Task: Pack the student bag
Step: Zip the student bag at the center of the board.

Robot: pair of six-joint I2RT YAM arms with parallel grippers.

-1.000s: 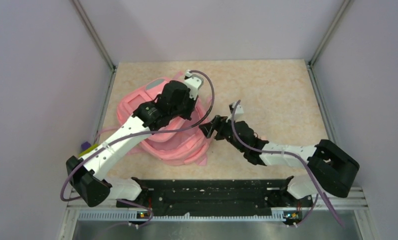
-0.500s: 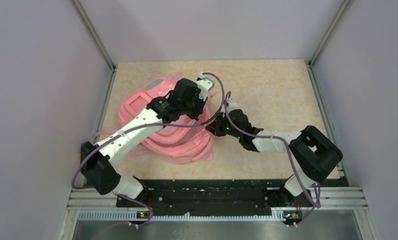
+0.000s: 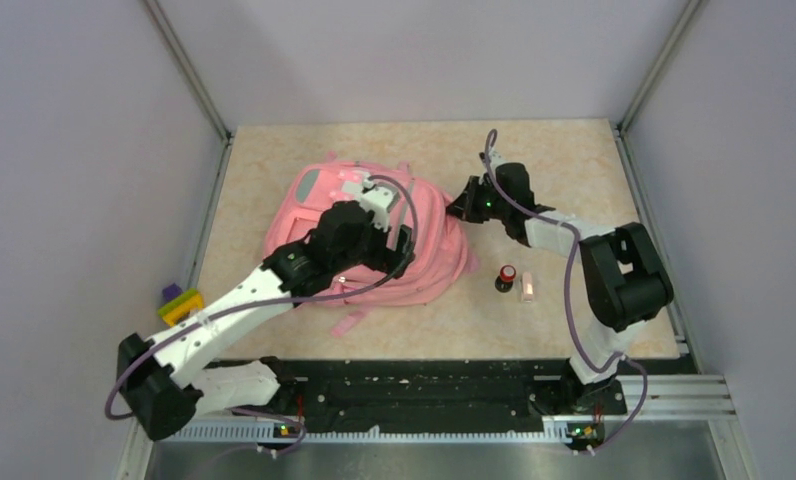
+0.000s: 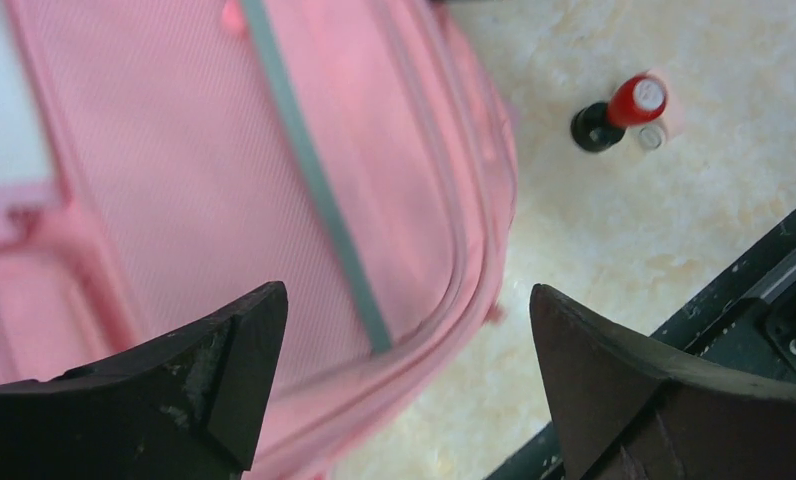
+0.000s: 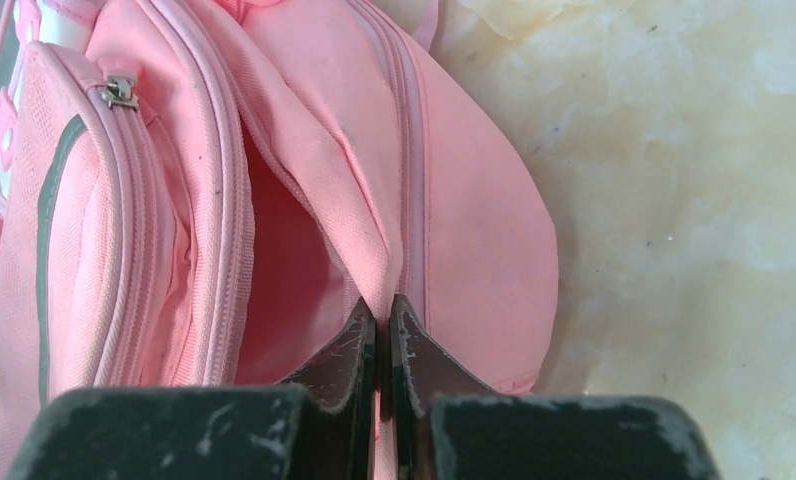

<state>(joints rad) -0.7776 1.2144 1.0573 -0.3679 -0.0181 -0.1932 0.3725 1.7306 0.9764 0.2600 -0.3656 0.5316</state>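
The student bag [image 3: 436, 238] lies flat on the desk [image 3: 574, 170], front pockets up. At the bag's far right corner, the right claw [image 5: 382, 322] is pinched tight on a fold of pink fabric beside the zip, probably to hold the main compartment's mouth agape. The left claw [image 4: 404, 310] hangs above the bag's front panel, spread wide and empty. It seems free to fetch the red-capped bottle [image 3: 506, 276] and the small pink item [image 3: 526, 288] just right of the bag.

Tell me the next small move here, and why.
Probably the right pincer lifts the flap edge it pinches on the pink backpack, widening the narrow opening. The left pincer is open above the bag, and a red-capped bottle waits on the table beside it.
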